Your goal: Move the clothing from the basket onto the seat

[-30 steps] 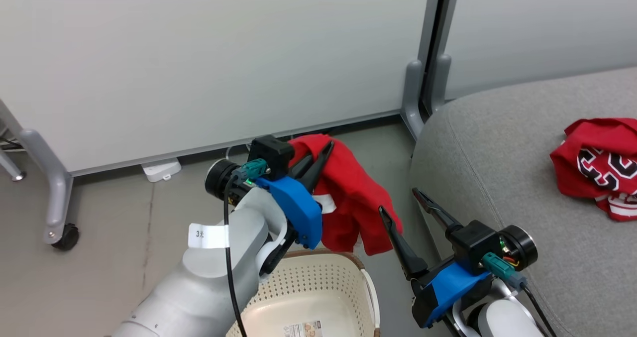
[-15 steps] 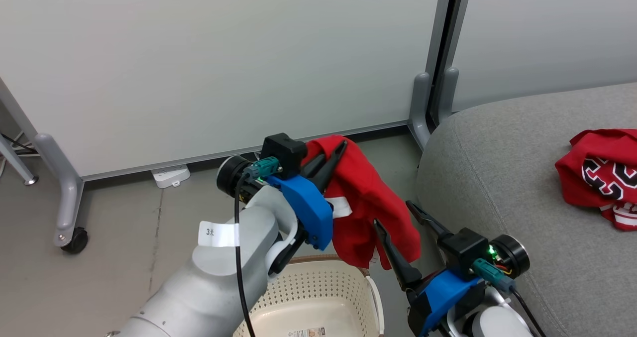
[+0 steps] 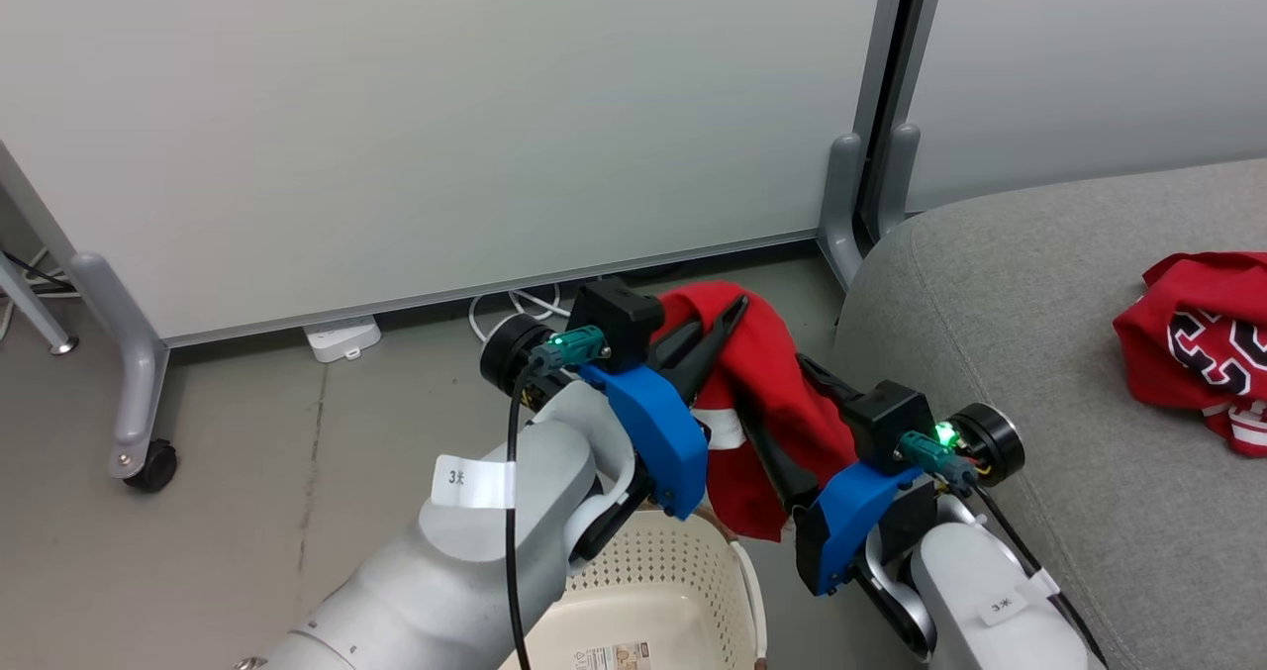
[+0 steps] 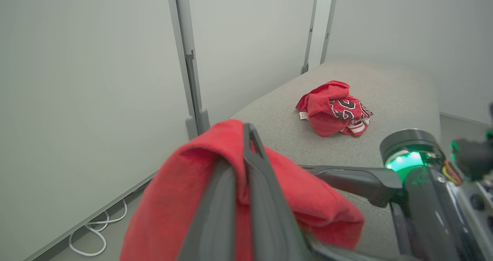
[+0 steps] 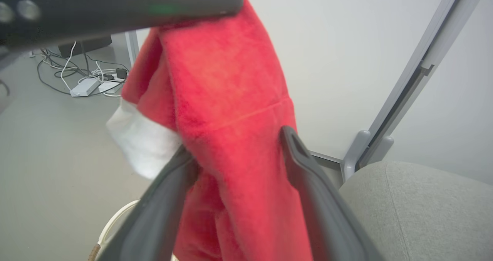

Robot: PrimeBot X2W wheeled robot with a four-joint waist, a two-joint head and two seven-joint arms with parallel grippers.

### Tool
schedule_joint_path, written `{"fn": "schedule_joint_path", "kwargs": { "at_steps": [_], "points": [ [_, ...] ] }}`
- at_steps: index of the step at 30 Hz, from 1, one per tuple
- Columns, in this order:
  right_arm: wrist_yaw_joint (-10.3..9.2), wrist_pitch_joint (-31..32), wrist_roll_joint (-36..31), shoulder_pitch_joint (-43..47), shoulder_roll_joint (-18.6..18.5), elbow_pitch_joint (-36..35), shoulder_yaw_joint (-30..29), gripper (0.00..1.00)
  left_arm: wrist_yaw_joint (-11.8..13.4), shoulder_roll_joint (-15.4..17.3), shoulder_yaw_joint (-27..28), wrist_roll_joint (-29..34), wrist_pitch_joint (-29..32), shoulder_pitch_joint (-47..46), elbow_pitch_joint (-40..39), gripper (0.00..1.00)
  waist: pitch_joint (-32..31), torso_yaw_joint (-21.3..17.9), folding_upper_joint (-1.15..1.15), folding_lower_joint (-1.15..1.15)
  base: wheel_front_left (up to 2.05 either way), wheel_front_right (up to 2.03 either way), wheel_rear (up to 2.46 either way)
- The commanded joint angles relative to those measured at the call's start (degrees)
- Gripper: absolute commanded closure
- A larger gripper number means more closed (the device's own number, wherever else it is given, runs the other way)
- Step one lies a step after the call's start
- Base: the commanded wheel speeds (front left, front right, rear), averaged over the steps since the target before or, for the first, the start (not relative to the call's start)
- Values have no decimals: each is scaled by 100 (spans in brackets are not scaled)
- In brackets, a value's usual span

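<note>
Lying on the seat [image 3: 990, 284]: one lettered garment [image 3: 1188, 338]. Left tool [image 3: 730, 316] clamps the second garment [image 3: 787, 378]; right tool [image 3: 772, 390] straddles it, wide apart.

The basket [image 3: 693, 571] is running off the near edge of the head view, with the left forearm [image 3: 475, 551] covering its left side. The label [image 3: 609, 656] on its floor is too small to read. The lettered garment [image 3: 1198, 343] and the seat [image 3: 1039, 284] are being cut by the right edge. The plain red garment [image 3: 772, 393] is covering part of the right gripper [image 5: 235, 143]. The right gripper is blurring in its own wrist view.
</note>
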Motion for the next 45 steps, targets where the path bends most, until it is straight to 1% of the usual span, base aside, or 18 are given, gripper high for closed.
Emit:
{"fn": "schedule_joint_path", "kwargs": {
  "at_steps": [1, 3, 5, 10, 17, 39, 40, 41, 42, 43, 45],
  "points": [
    [1, -77, 47, -172, -13, 150, 28, 0, -40, -2, -37, -19, -17, -86, -35, 100, 7, 7, 0, 0, 0, 0, 0],
    [1, -127, 98, -303, -13, 384, 61, 0, -40, -9, -68, -29, -19, -83, -71, 100, 13, 12, 0, 0, 0, 0, 0],
    [1, -171, 147, -411, -13, 579, 89, 100, -40, -15, -112, -39, -22, -76, -97, 100, 13, 18, 0, 0, 0, 0, 0],
    [1, -310, 321, -551, -12, 883, 202, 100, -40, -25, -166, -69, -33, -87, -109, 100, 7, 12, 0, 0, 0, 0, 0],
    [1, -444, 470, -637, -13, 1124, 282, 100, -38, -24, -171, -73, -49, -106, -38, 100, -8, -41, 0, 0, 0, 0, 0],
    [1, -606, 596, -748, -13, 1452, 345, 100, -26, -29, -197, -125, -95, -162, 43, 100, -38, -104, 0, 0, 0, 0, 0],
    [1, -611, 602, -750, -13, 1459, 343, 100, -25, -29, -197, -125, -100, -163, 46, 77, -38, -103, 0, 0, 0, 0, 0],
    [1, -611, 602, -750, -13, 1459, 343, 100, -25, -29, -197, -125, -100, -163, 46, 77, -38, -103, 0, 0, 0, 0, 0],
    [1, -612, 611, -752, -13, 1464, 343, 100, -21, -30, -199, -124, -104, -164, 49, 12, -38, -102, 0, 0, 0, 0, 0],
    [1, -609, 617, -754, -13, 1470, 346, 100, -16, -30, -202, -123, -101, -162, 51, 0, -38, -101, 0, 0, 0, 0, 0],
    [1, -624, 624, -760, -13, 1474, 343, 100, -17, -31, -162, -185, -113, -110, 32, 0, -38, -95, 0, 0, 0, 0, 0]
  ]
}}
